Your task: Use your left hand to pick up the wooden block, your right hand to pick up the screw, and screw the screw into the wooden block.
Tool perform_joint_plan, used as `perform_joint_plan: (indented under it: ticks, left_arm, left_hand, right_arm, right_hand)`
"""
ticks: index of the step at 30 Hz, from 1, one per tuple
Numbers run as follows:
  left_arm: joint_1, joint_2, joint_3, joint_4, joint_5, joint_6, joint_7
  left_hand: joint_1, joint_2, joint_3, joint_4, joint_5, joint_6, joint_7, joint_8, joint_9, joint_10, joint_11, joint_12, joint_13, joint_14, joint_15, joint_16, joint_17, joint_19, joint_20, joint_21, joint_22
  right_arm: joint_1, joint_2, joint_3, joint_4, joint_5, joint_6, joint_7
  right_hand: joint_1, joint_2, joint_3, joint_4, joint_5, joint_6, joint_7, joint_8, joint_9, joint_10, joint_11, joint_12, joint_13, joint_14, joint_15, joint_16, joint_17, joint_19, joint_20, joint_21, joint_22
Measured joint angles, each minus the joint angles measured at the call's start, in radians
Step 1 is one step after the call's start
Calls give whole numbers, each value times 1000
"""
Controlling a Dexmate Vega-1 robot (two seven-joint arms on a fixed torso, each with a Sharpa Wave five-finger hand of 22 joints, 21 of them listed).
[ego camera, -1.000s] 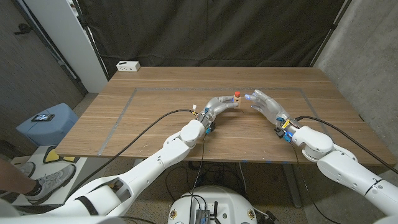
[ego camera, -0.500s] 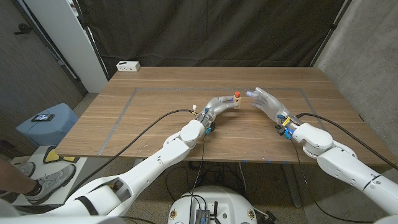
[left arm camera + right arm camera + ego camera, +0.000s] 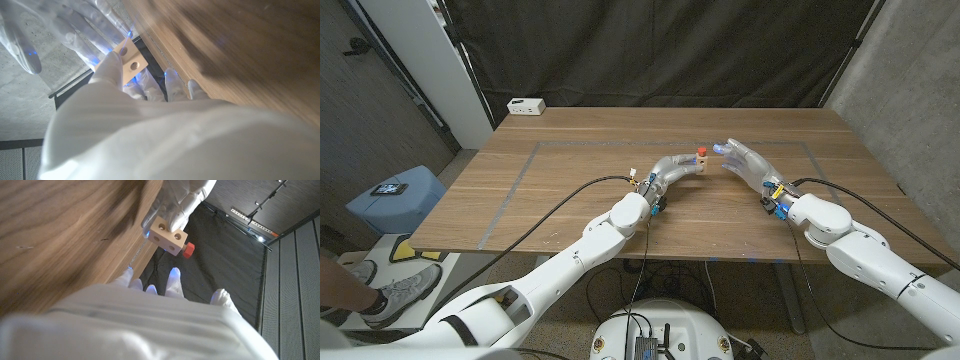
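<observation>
Over the last second the right hand (image 3: 744,162) has edged slightly closer to the wooden block (image 3: 170,236), fingers spread and empty. The left hand (image 3: 678,167) pinches that block above the table (image 3: 570,170), unchanged, with the red screw (image 3: 187,250) seated in the top face. A white box (image 3: 526,105) sits far beyond the left hand.

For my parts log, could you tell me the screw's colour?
The screw is red, clearest in the right wrist view.

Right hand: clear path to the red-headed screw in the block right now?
Probably yes. The red-headed screw sticks out of the pale wooden block, which the left hand holds, at the top; only open air shows between it and the right hand.
</observation>
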Motion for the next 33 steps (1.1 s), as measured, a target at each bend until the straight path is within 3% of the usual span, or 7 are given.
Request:
perform_joint_plan:
  ticks: [15, 33]
  left_arm:
    - [3, 1, 1, -6, 1, 4, 2]
    - [5, 1, 1, -9, 2, 7, 5]
  left_hand:
    - [-2, 2, 0, 0, 0, -2, 1, 0, 0, 0, 0, 0, 0, 0, 0, 0, 0, 0, 0, 0, 0]
    - [-4, 4, 2, 2, 0, 2, -2, 0, -1, 0, 0, 0, 0, 0, 0, 0, 0, 0, 0, 0, 0]
  right_arm:
    - [35, 2, -25, 14, 3, -10, 39]
    - [43, 0, -33, 14, 6, -11, 51]
  right_hand:
    - [-10, -2, -5, 12, 0, -11, -1, 0, 0, 0, 0, 0, 0, -5, 5, -8, 5, -17, 6, 0, 0]
    - [-19, -1, -5, 12, 0, -1, -10, 8, 0, 0, 0, 0, 0, -5, 5, -8, 4, -22, 11, 0, 0]
